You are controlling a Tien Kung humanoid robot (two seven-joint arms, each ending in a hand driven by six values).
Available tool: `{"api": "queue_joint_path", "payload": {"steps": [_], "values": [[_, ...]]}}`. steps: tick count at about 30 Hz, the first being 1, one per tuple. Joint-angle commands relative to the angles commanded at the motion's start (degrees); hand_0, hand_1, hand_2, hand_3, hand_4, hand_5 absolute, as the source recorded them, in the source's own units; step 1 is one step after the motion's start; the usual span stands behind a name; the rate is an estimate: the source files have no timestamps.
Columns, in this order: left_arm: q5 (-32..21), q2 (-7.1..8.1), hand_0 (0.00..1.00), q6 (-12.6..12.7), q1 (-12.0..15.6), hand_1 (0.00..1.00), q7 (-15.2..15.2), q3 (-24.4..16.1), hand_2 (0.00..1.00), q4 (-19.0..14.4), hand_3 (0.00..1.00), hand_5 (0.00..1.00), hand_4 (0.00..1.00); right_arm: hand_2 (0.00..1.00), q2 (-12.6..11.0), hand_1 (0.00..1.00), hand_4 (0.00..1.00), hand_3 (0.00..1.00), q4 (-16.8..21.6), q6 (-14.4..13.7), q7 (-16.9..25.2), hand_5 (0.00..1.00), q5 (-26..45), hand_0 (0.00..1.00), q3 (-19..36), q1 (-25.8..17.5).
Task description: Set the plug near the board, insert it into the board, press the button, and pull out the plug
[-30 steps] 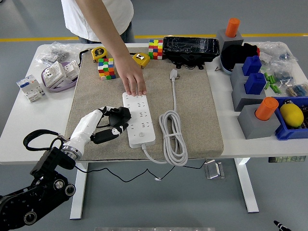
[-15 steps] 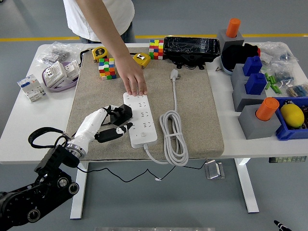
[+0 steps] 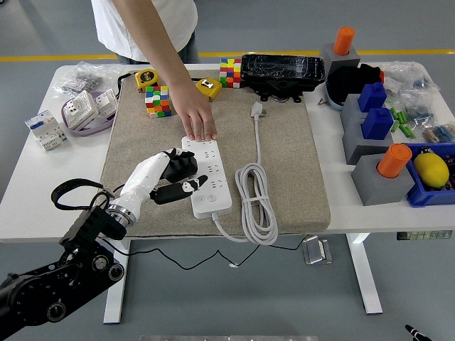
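Note:
A white power strip (image 3: pixel 210 179) lies lengthwise on the beige mat (image 3: pixel 284 163). My left hand (image 3: pixel 178 177) is shut on a black plug (image 3: pixel 183 165) and holds it at the strip's left edge, over its upper half. One finger (image 3: pixel 190 186) reaches onto the strip. A person's hand (image 3: pixel 197 119) presses flat on the strip's far end. The strip's own white cable (image 3: pixel 254 206) lies coiled to its right, its plug (image 3: pixel 257 109) further back. My right arm is out of view.
Two colour cubes (image 3: pixel 158 101) (image 3: pixel 229 72), two yellow tape measures (image 3: pixel 146 78) (image 3: pixel 208 88) and a black box (image 3: pixel 282 71) sit at the back. Grey stands with orange and blue pieces (image 3: pixel 380 167) fill the right side. White modules (image 3: pixel 46 129) lie at the left.
My left hand has moved right and slightly back with the black plug, from beside the strip to over its left edge. The person's hand has stayed on the strip.

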Motion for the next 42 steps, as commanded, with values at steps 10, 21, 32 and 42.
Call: {"api": "queue_joint_path", "payload": {"steps": [10, 21, 32, 42], "values": [[-0.07, -1.05, 0.737, -0.46, -2.21, 0.773, 0.41, 2.41, 0.769, 0.06, 0.770, 0.638, 0.817, 0.642, 0.01, 0.637, 0.946, 0.551, 0.02, 0.00, 0.02, 0.479, 0.06, 0.610, 0.10, 0.02], [0.01, -2.02, 0.737, -1.31, -4.41, 0.767, 1.04, 4.20, 0.763, 0.26, 0.763, 0.638, 0.819, 0.641, 0.00, 0.638, 0.946, 0.551, 0.00, 0.02, 0.00, 0.480, 0.17, 0.610, -0.02, -0.01], [-0.42, -1.92, 0.735, -1.45, -4.78, 0.765, 0.62, 4.35, 0.763, 0.05, 0.761, 0.642, 0.823, 0.641, -0.01, 0.638, 0.946, 0.551, 0.00, -0.04, 0.08, 0.480, 0.14, 0.610, 0.23, 0.06], [-3.11, 0.20, 0.721, -2.24, -3.31, 0.761, -0.47, 1.11, 0.748, -6.85, 0.755, 0.641, 0.826, 0.642, -0.08, 0.638, 0.947, 0.551, 0.00, -0.04, 0.06, 0.480, 0.12, 0.611, 0.03, -0.06]]}}
